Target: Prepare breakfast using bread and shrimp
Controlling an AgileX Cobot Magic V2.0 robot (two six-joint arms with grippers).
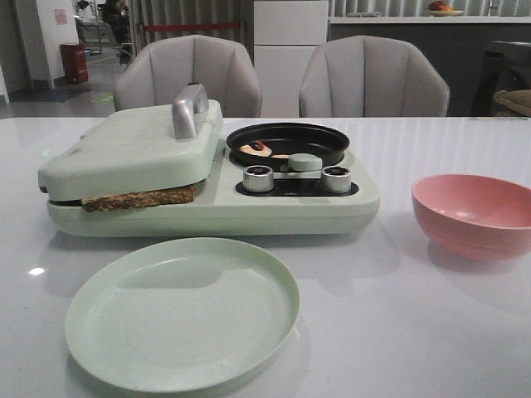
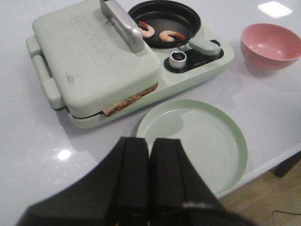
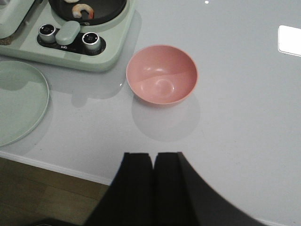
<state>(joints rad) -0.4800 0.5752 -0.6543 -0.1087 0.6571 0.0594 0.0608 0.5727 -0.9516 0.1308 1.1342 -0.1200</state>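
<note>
Bread (image 1: 141,199) (image 2: 131,100) is clamped inside the closed pale-green sandwich maker (image 1: 133,149) (image 2: 94,52); only its brown edge sticks out at the front. Two shrimp (image 2: 157,33) (image 1: 255,148) (image 3: 81,8) lie in the small black pan (image 1: 288,141) (image 2: 164,21) on the appliance's right half. An empty pale-green plate (image 1: 182,311) (image 2: 195,141) (image 3: 19,101) sits in front of the appliance. My left gripper (image 2: 149,141) is shut and empty, held back above the plate's near side. My right gripper (image 3: 154,155) is shut and empty, over the table's front edge, short of the pink bowl.
An empty pink bowl (image 1: 473,214) (image 2: 270,47) (image 3: 162,74) stands right of the appliance. Two silver knobs (image 1: 297,178) and a green pan handle (image 1: 304,162) face the front. The lid has a metal handle (image 1: 189,108). Two chairs (image 1: 282,79) stand behind the table. The table edge (image 3: 56,167) is close.
</note>
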